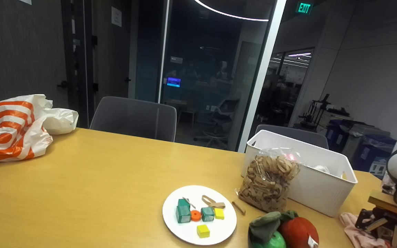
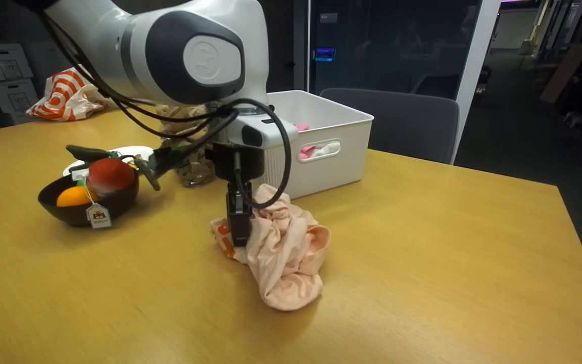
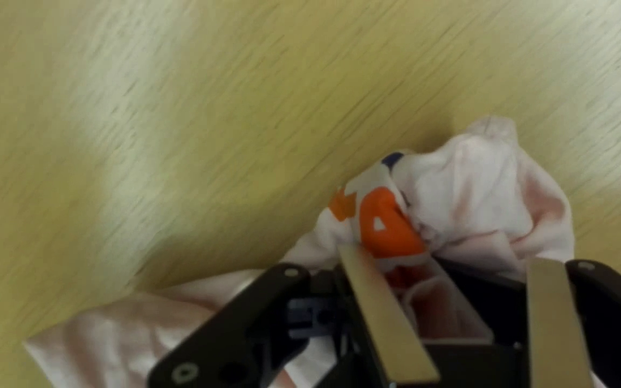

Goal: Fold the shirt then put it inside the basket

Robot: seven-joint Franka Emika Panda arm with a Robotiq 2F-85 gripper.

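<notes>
Wooden counter [image 2: 447,283]: well off its visible corner, my gripper [image 3: 449,255], jaws parted, straddles shirt [image 2: 287,255] folds; likely soft, pinch there.

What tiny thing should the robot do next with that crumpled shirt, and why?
Probably close the gripper gently: its fingers stand apart with bunched shirt between them, and the shirt lies crumpled on the table, outside the basket, so a pinch should let it lift or fold.
</notes>
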